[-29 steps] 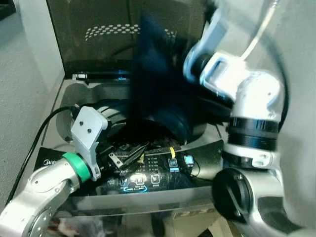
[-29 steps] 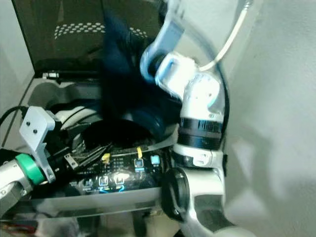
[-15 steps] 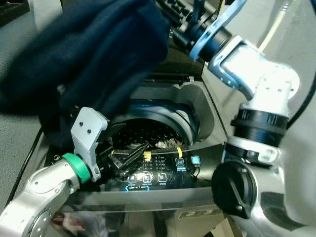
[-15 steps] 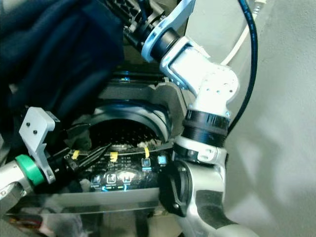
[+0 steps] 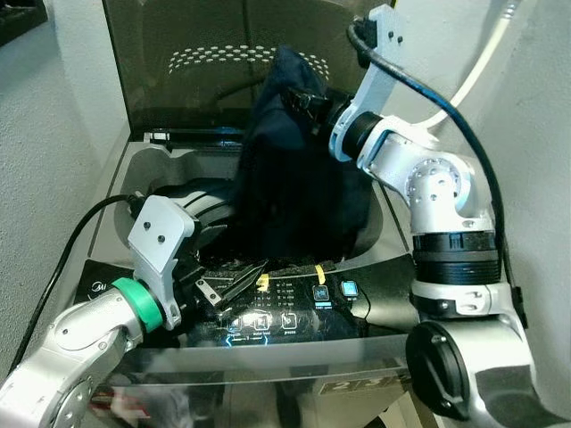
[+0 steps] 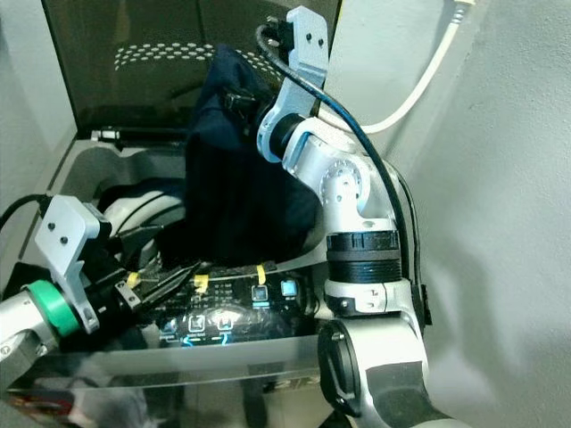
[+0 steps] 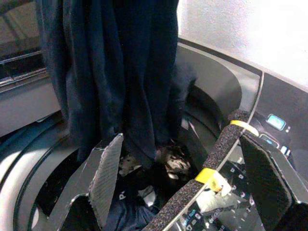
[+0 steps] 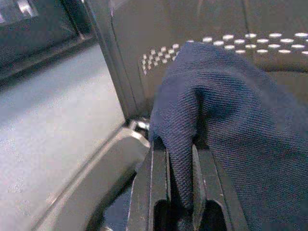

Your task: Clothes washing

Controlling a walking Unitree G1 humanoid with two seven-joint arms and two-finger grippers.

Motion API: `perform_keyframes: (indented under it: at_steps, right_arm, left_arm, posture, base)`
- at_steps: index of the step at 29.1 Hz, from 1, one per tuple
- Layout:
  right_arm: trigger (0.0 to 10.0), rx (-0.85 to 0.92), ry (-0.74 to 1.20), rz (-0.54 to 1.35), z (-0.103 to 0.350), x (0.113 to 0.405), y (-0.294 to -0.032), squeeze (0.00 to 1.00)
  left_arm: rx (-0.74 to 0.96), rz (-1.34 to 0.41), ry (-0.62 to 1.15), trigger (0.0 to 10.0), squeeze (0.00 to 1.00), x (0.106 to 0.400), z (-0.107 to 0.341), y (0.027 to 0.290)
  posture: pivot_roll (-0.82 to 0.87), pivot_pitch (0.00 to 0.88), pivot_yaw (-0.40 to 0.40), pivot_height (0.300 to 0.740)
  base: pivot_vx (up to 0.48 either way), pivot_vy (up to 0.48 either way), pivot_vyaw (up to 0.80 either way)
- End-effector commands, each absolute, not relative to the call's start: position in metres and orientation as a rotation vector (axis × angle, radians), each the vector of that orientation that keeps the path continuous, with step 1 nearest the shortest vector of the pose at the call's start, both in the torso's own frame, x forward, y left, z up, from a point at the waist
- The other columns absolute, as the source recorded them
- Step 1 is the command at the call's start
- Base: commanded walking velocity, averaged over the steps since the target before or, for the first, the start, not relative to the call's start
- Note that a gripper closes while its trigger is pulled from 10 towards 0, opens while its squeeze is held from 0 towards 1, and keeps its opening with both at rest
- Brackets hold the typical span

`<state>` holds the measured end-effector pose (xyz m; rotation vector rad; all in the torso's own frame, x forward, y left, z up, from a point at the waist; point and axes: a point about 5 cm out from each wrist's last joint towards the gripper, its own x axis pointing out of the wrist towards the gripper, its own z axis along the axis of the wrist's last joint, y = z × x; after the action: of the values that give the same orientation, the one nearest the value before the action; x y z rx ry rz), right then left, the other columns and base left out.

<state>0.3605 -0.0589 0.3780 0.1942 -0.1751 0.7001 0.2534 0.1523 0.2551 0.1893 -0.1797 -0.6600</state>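
While pinched at its top fold by the right gripper, navy garment hangs lengthwise down into top-load washer drum, left gripper spread open, beside control panel.

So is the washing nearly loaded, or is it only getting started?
Part way. The washer's lid is open and some laundry already lies in the drum. The right gripper holds a dark blue garment hanging over the opening, not yet dropped. The left gripper waits open above the control panel.

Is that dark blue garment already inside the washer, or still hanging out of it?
Mostly out. The right gripper pinches the navy garment aloft; it hangs down over the washer drum, its lower end reaching the opening.
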Motion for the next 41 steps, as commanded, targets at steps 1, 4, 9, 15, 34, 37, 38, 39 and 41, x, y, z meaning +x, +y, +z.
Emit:
perform_keyframes:
  at_steps: [1,4,9,15,34,37,38,39,41]
  right_arm:
    - [0.0,0.161,-0.203,0.690,0.379,0.360,-0.060,0.00]
    - [0.0,0.074,-0.182,0.638,0.368,0.365,-0.064,0.00]
    - [6.5,-0.018,-0.115,0.655,0.352,0.368,-0.065,0.00]
    - [10.0,-0.059,-0.092,0.645,0.346,0.371,-0.066,1.00]
    - [10.0,0.030,-0.048,0.712,0.347,0.372,-0.073,0.00]
    - [10.0,0.056,-0.078,0.625,0.348,0.376,-0.082,0.00]
    - [10.0,0.072,-0.095,0.583,0.346,0.379,-0.087,0.00]
    - [10.0,0.080,-0.115,0.519,0.341,0.381,-0.095,0.00]
    - [10.0,0.123,-0.224,0.402,0.335,0.382,-0.113,0.00]
  left_arm:
    - [0.199,-0.675,-0.177,10.0,0.00,0.251,0.254,0.151]
    - [0.200,-0.678,-0.177,10.0,0.00,0.251,0.254,0.151]
    - [0.203,-0.683,-0.175,10.0,0.00,0.250,0.254,0.151]
    - [0.205,-0.688,-0.175,10.0,0.00,0.251,0.255,0.151]
    - [0.213,-0.673,-0.179,10.0,0.00,0.254,0.256,0.153]
    - [0.230,-0.622,-0.164,10.0,0.00,0.258,0.255,0.156]
    - [0.251,-0.548,-0.139,10.0,0.00,0.265,0.252,0.162]
    - [0.272,-0.451,-0.121,10.0,0.00,0.273,0.251,0.172]
    - [0.254,-0.237,-0.122,10.0,0.00,0.290,0.257,0.190]
  posture:
    - [0.15,0.072,-0.002,0.740]
    - [0.15,0.069,-0.001,0.740]
    - [0.15,0.061,0.007,0.740]
    - [0.15,0.056,0.010,0.740]
    - [0.15,0.056,0.010,0.740]
    - [0.15,0.056,0.010,0.740]
    - [0.15,0.049,0.016,0.740]
    - [0.15,0.043,0.021,0.740]
    - [0.15,0.041,0.013,0.740]
  base:
    - [0.000,0.000,0.00]
    - [0.000,0.000,0.00]
    - [0.000,0.000,0.00]
    - [0.000,0.000,0.00]
    - [0.000,0.000,0.00]
    - [0.000,0.000,0.00]
    - [0.000,0.000,0.00]
    - [0.000,0.000,0.00]
    - [0.000,0.000,0.00]
